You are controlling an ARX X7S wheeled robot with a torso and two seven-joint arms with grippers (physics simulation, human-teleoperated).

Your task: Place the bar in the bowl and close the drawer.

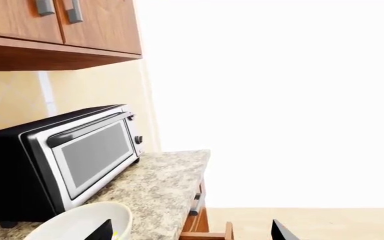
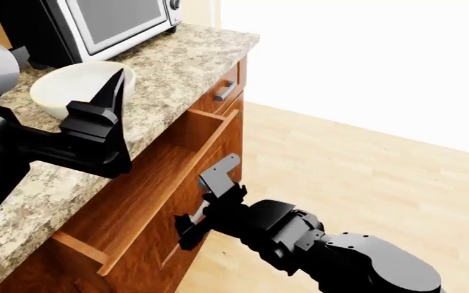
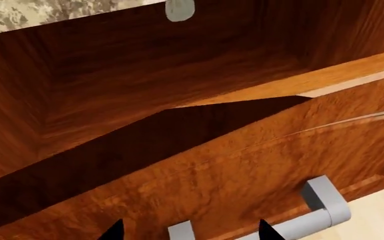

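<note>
Toaster oven (image 2: 96,21) stands behind bowl (image 2: 76,85).

Both arms are matte black. The left gripper (image 2: 112,91) has long tapering fingers that narrow to points, set on a blocky black wrist, behind which sits a rounded grey shell. The right gripper (image 2: 210,204) follows chunky faceted segments and a smooth dark-grey rounded forearm cover.

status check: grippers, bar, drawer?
Left gripper near the bowl, jaws apart, nothing visible between them. Right gripper open at the drawer handle. Drawer pulled out. Bar not clearly visible. Nothing blocking.
</note>
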